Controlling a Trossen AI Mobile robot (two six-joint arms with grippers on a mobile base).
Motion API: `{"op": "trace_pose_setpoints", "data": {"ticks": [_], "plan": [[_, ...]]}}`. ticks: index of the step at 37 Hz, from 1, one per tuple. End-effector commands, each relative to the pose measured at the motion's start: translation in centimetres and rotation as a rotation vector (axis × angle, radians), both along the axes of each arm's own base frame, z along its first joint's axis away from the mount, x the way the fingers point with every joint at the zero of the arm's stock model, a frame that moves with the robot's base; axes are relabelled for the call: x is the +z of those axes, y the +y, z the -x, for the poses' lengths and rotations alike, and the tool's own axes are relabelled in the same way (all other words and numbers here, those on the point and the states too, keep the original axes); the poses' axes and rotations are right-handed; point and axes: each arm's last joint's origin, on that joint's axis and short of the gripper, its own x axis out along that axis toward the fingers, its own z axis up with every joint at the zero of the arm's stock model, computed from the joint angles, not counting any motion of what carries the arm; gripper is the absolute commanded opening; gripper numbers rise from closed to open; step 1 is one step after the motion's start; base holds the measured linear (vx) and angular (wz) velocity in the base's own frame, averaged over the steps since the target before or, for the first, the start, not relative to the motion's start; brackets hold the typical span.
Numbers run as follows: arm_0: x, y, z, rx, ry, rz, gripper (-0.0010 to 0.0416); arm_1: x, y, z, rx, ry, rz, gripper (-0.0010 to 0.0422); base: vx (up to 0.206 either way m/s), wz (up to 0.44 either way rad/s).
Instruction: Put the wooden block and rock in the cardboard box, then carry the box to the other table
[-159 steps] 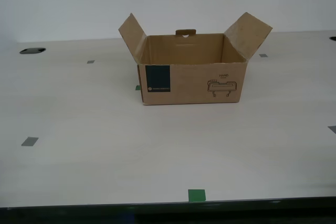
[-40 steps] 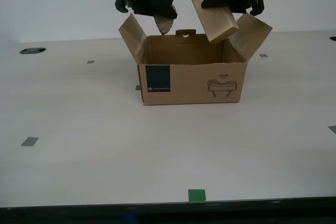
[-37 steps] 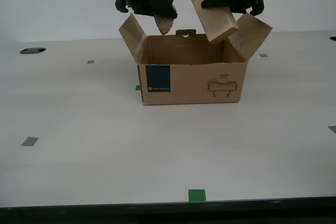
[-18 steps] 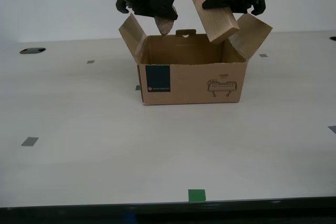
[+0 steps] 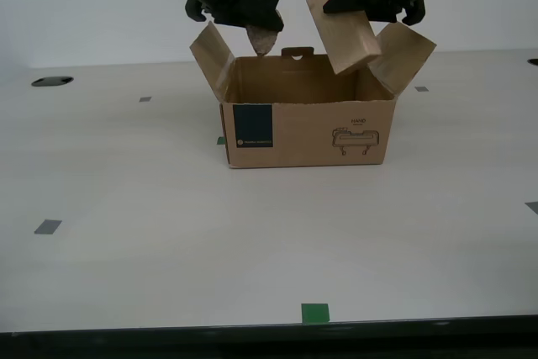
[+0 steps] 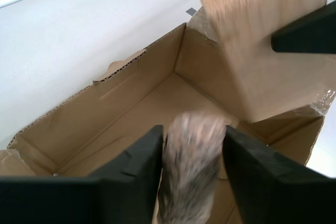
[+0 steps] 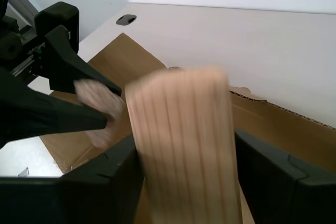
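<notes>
My first gripper is clamped on the wooden block, its two dark fingers pressed flat against the block's opposite faces. The block hangs tilted in the air, its lower end above the open top of the cardboard box, near the raised flap on the exterior view's right. In the first wrist view the block fills the gap between the fingers and looks blurred.

My second gripper is closed on the rock, which pokes out below its fingertips. The rock hangs above the box opening, just inside the flap on the exterior view's left. In the second wrist view the rock sits pinched between the two fingers, with the bare cardboard floor of the box below it and the block beyond it.

The box stands upright on a smooth beige tabletop, its flaps spread outward, its dark label and line drawing facing the exterior camera. Small grey and green tape squares dot the tabletop.

Compared with half a second ago, the block has swung very slightly, its lower corner a touch lower. The rock and the box have not moved.
</notes>
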Motion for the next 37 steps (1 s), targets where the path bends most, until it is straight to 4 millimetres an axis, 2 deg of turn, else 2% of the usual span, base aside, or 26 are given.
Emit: {"op": "trace_pose_setpoints", "data": {"ticks": [1, 9, 14, 20, 27, 37], "plan": [[0.1, 0.0, 0.0, -0.004, 0.002, -0.009, 0.0238, 0.1, -0.1, 0.0, 0.006, 0.01, 0.015, 0.0191, 0.0, 0.0], [0.1, 0.1, 0.0, -0.002, 0.002, -0.009, 0.0284, 0.1, -0.1, 0.0, 0.025, 0.034, 0.032, 0.0284, 0.0, 0.0], [0.2, 0.1, 0.0, -0.001, 0.001, -0.01, 0.0292, 0.5, -0.2, -0.2, 0.041, 0.043, 0.051, 0.0327, 0.0, 0.0], [1.1, 0.1, 0.2, -0.004, -0.008, -0.018, 0.0288, 1.7, -0.4, -0.5, 0.061, 0.04, 0.087, 0.0358, 0.0, 0.0], [4.5, -0.1, 0.0, -0.01, 0.02, -0.007, 0.0253, 3.8, -0.4, -0.9, 0.126, 0.114, 0.137, 0.0363, 0.0, 0.0], [11.0, -0.4, -0.4, -0.076, 0.081, 0.051, 0.0219, 8.0, -0.3, -1.3, 0.145, 0.187, 0.093, 0.0364, 0.0, 0.0]]}}
